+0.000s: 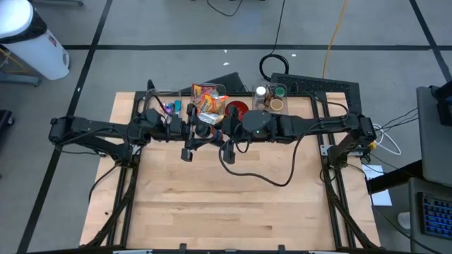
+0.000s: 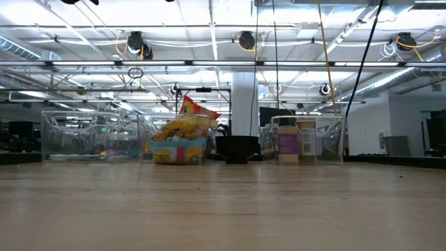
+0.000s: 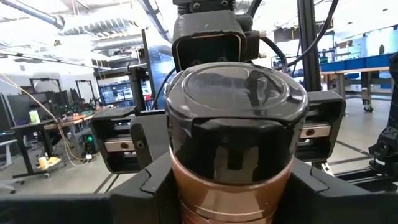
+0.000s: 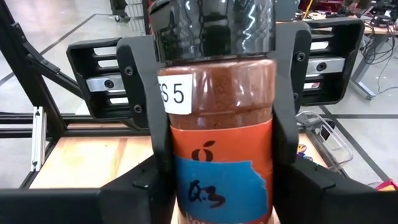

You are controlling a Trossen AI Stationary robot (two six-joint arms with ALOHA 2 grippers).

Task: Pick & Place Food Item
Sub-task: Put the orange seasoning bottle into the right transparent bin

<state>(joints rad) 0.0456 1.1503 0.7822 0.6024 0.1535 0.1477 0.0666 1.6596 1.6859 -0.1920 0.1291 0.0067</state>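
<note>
Meeting above the wooden table [image 1: 212, 204], just in front of the clear snack bin [image 1: 207, 99], both arms share one black-lidded jar of red spice [image 4: 221, 124]: the left gripper [image 3: 227, 180] clamps its body while the right gripper [image 4: 217, 180] clamps it too.
</note>
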